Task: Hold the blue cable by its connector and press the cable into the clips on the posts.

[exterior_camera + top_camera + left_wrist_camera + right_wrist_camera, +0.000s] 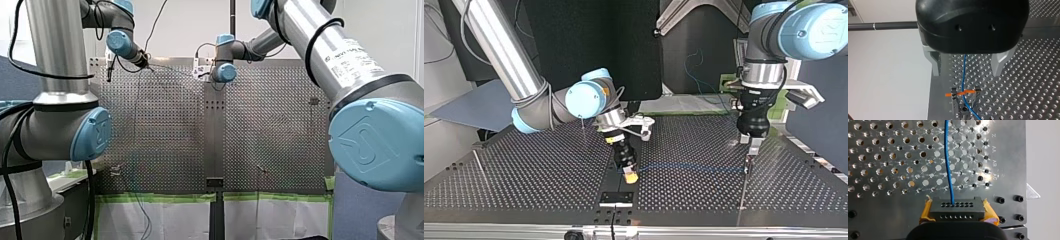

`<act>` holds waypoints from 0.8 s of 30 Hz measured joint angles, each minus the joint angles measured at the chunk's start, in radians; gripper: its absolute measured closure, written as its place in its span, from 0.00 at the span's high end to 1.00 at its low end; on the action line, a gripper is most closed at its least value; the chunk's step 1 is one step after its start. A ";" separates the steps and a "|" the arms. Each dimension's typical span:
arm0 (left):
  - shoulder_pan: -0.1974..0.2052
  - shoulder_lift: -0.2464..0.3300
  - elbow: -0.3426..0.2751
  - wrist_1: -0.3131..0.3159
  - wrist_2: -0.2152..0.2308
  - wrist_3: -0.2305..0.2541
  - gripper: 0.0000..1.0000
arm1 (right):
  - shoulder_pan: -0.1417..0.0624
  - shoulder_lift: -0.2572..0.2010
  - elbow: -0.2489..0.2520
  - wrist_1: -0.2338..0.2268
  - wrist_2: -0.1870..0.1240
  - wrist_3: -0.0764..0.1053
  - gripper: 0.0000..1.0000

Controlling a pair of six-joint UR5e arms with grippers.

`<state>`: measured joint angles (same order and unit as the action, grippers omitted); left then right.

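1. Plainly, the right gripper [630, 176] is the holder here. Its jaws, with yellow pads, are closed on the black connector [957, 208], one pad against each end, low over the worktop [885, 202].
2. That grip seems chosen to leave the connector's face free. The blue cable [948, 157] comes out of one of its holes and runs off nearly straight, close above the perforated surface, toward the other arm.
3. The left gripper [966, 73] hangs over a clip [964, 94] on top of a post. Its metal jaws are spread wide and have hold of nothing.
4. The cable passes about midway between those open jaws and touches neither. It runs on into the clip's fork, where it crosses a small orange strip. I cannot tell whether it is fully seated in the fork.
5. My reading is that the left jaws straddle the line so they can come down around the clip and push the cable in. The right side's hold on the connector would supply the tension that lines the cable up with the fork.
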<state>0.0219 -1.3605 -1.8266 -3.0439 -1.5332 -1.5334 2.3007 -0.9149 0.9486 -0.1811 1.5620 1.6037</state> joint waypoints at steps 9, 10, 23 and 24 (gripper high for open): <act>-0.033 -0.009 0.001 0.012 0.058 -0.039 0.98 | 0.000 0.001 0.000 0.001 0.000 0.000 0.00; -0.037 -0.011 0.002 0.013 0.067 -0.043 0.98 | 0.000 0.001 0.000 0.001 0.000 0.001 0.00; -0.076 -0.073 0.072 0.052 0.067 -0.087 0.98 | 0.002 0.003 0.000 0.000 0.000 0.001 0.00; -0.078 -0.079 0.076 0.049 0.061 -0.083 0.98 | 0.002 0.003 0.000 0.000 0.000 0.001 0.00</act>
<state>-0.0558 -1.4393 -1.7508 -2.9949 -1.4727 -1.6165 2.3024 -0.9122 0.9490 -0.1810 1.5617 1.6048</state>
